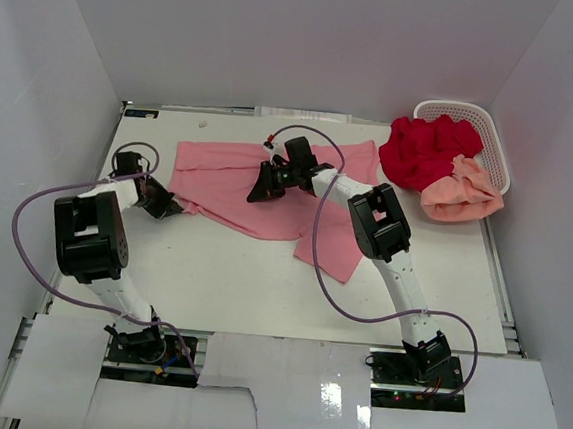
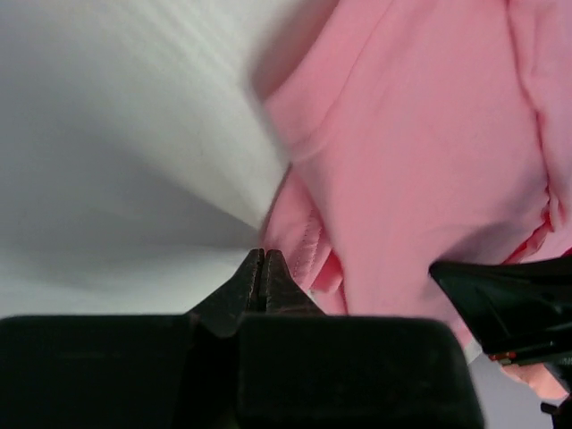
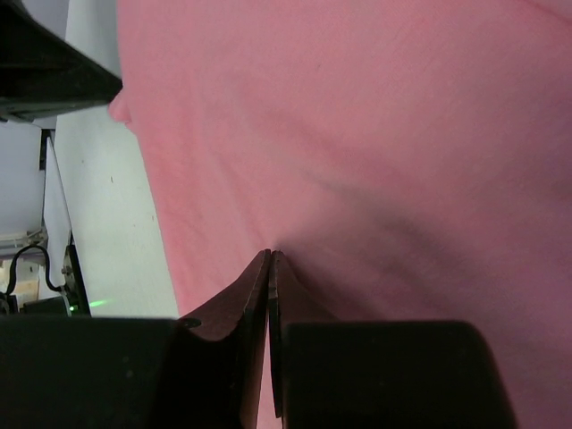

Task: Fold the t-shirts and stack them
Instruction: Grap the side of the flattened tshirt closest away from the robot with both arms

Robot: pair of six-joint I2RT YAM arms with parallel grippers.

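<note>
A medium pink t-shirt (image 1: 232, 175) (image 2: 420, 134) (image 3: 375, 116) lies spread across the middle of the table, one part trailing toward the near right. My left gripper (image 1: 170, 207) (image 2: 263, 255) sits at the shirt's near-left corner, its jaws shut with the tips on the hemmed edge. In the middle of the shirt my right gripper (image 1: 255, 194) (image 3: 269, 255) is shut, with its tips resting on the fabric. A deep red t-shirt (image 1: 428, 149) is bunched at the back right, and a peach t-shirt (image 1: 461, 195) lies crumpled beside it.
A white perforated basket (image 1: 481, 119) stands at the back right corner, with the red shirt spilling out of it. White walls close in the table on three sides. Purple cables loop from both arms over the near part of the table.
</note>
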